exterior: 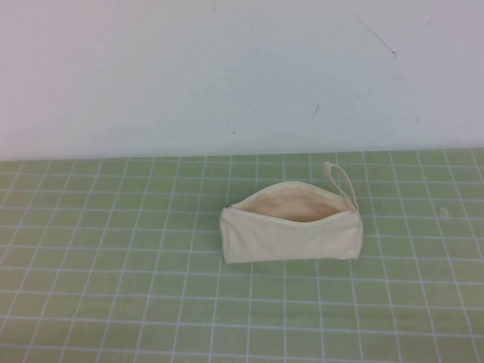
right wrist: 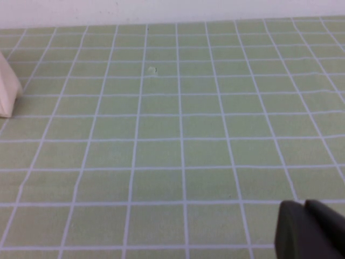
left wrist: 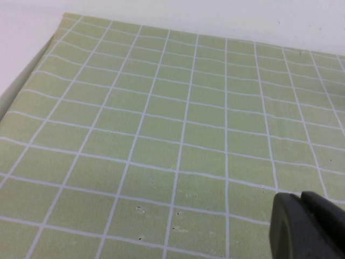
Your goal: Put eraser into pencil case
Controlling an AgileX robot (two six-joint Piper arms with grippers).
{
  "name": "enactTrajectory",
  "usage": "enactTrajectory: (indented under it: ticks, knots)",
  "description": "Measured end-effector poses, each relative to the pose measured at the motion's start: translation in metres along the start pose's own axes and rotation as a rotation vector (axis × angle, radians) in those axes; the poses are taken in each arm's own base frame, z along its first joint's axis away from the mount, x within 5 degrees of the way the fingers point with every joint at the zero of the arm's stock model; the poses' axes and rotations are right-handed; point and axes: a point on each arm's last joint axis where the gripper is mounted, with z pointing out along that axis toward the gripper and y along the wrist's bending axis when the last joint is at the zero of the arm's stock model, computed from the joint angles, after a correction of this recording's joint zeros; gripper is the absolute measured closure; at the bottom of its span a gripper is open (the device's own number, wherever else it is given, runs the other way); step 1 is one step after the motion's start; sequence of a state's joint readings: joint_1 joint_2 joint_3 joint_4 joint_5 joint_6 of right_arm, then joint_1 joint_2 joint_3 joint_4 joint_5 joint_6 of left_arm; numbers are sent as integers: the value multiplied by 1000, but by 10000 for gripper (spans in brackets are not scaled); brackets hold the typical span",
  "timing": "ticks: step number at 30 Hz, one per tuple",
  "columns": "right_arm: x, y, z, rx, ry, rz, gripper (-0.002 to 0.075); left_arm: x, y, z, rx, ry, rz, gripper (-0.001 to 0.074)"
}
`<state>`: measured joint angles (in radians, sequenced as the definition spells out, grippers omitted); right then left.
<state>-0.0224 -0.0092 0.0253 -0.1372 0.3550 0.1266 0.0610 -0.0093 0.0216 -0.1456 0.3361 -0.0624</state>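
The pencil case (exterior: 291,234) lies on its long side near the middle of the green gridded surface (exterior: 113,302), zip open with the pale peach lining exposed, its loop strap (exterior: 340,181) at the end toward the robot's right; a corner of it also shows at the frame edge in the right wrist view (right wrist: 8,89). No eraser can be made out in any view. The left end effector (left wrist: 310,226) and the right end effector (right wrist: 310,229) each hang above bare surface, apart from the case, each showing only a dark tip, and both are fully shut on nothing.
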Motion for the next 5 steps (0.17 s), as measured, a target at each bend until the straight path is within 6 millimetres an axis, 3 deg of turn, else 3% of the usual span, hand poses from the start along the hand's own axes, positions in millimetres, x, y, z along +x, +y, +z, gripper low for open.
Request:
enactTrajectory:
  ticks: [5]
  knots:
    - [0, 0, 0, 0, 0, 0, 727, 0, 0, 0, 0, 0, 0, 738]
